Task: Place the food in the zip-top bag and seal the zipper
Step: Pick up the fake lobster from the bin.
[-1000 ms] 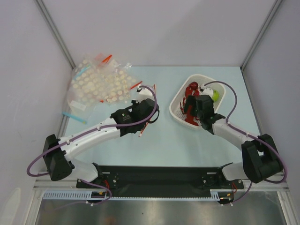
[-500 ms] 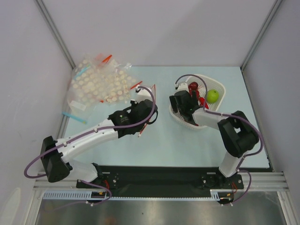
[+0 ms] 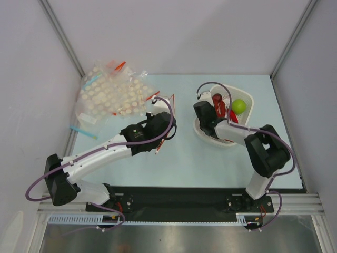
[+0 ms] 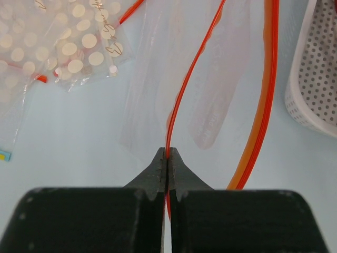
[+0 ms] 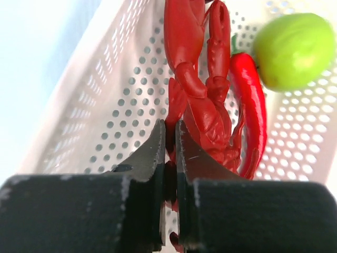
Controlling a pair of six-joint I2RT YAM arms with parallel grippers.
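Observation:
The food, a glossy red toy lobster [image 5: 195, 68], lies in the white perforated basket [image 5: 105, 95]. My right gripper [image 5: 169, 132] is shut on the lobster's near end. From above, the lobster [image 3: 218, 103] shows just beyond the right gripper [image 3: 213, 112]. The zip-top bag [image 4: 221, 79] is clear and lies on the table with its mouth parted. My left gripper [image 4: 167, 155] is shut on the zipper [image 4: 184, 89], pinching one thin red strip. The other lip [image 4: 266, 95] curves away to the right. The left gripper [image 3: 164, 117] sits at the bag [image 3: 164, 100] near the table's middle.
A green fruit [image 5: 295, 50] and a red chili [image 5: 250, 100] share the basket [image 3: 249, 100]. A heap of dotted clear bags [image 3: 113, 95] lies at the back left, with a blue strip [image 3: 82, 130] near the left edge. Walls stand close around the table.
My right arm has turned at the basket's left side, and its jaws have closed on the lobster. The basket has shifted a little. The left arm has barely moved.

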